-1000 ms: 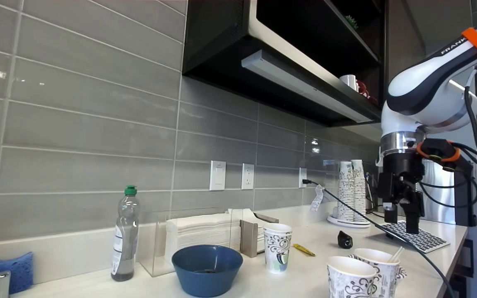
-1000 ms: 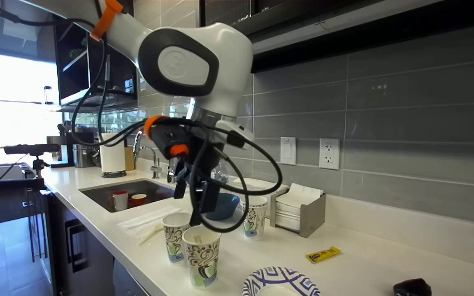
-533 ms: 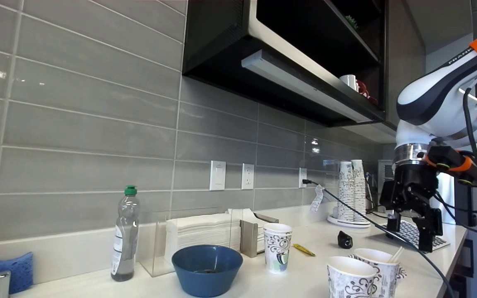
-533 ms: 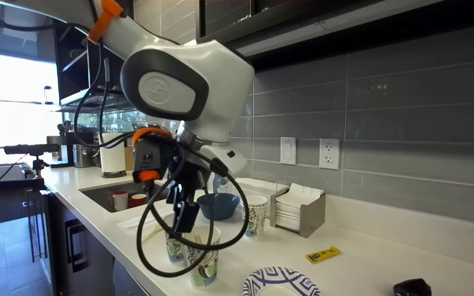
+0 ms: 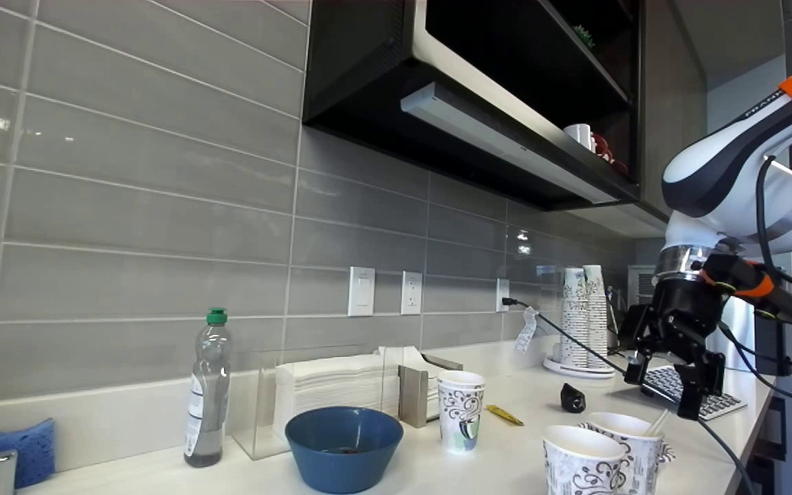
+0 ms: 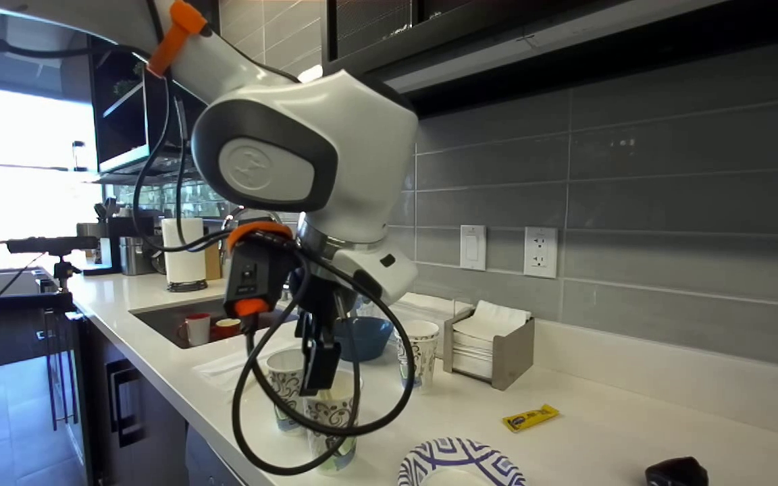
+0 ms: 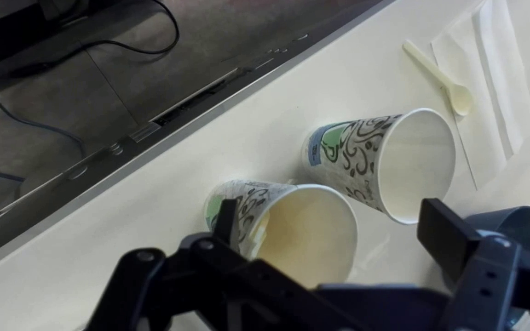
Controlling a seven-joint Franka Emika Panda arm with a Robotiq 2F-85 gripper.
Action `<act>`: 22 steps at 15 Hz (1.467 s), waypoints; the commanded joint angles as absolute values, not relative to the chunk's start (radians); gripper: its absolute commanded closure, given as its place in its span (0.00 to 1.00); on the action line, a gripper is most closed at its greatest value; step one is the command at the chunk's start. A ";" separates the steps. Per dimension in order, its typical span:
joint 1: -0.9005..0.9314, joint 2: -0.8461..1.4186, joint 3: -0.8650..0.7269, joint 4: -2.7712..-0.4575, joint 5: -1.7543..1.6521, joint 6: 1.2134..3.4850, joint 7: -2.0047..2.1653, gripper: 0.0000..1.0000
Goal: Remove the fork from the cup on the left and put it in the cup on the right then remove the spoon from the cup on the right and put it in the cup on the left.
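Hand (image 7: 331,223): wide, its two fingers (image 7: 446,230) standing well apart in the wrist view; it hung above the bench (image 6: 605,391), clear of the cups in an exterior view.
Utensil cup (image 7: 318,230): stood upright on the bench; in the wrist view it showed between the fingers, one fingertip overlapping its wall in the line of sight.
Pale handles (image 7: 259,235): leaned inside the utensil cup and rose above its rim in an exterior view; whether a fork was among them could not be told.
Neighbouring cup (image 7: 357,154): upright, just beside the utensil cup; whether the two touched could not be told.
Spoon (image 7: 457,95): lay on the bench past the neighbouring cup, its bowl over the edge of a napkin (image 7: 488,115).
Blue bowl (image 5: 344,450): stood near some nested paper cups (image 5: 461,416).
Napkin holder (image 6: 514,354): stood beside the nested paper cups.
Yellow packet (image 6: 531,418): lay flat, near a patterned plate (image 6: 460,453).
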State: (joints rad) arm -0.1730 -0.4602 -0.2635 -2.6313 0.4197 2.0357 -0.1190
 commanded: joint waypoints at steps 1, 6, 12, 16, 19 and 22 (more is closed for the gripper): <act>-0.164 -0.445 -0.270 -2.632 0.462 2.071 -0.149 0.00; -0.157 -0.426 -0.265 -2.623 0.447 2.089 -0.171 0.00; -0.151 -0.422 -0.257 -2.613 0.433 2.105 -0.200 0.00; -0.142 -0.423 -0.258 -2.606 0.437 2.105 -0.220 0.00; -0.136 -0.420 -0.258 -2.597 0.438 2.104 -0.233 0.00; -0.127 -0.415 -0.259 -2.589 0.441 2.100 -0.246 0.00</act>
State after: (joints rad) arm -0.1410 -0.4332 -0.2575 -2.6088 0.4281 2.0929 -0.2216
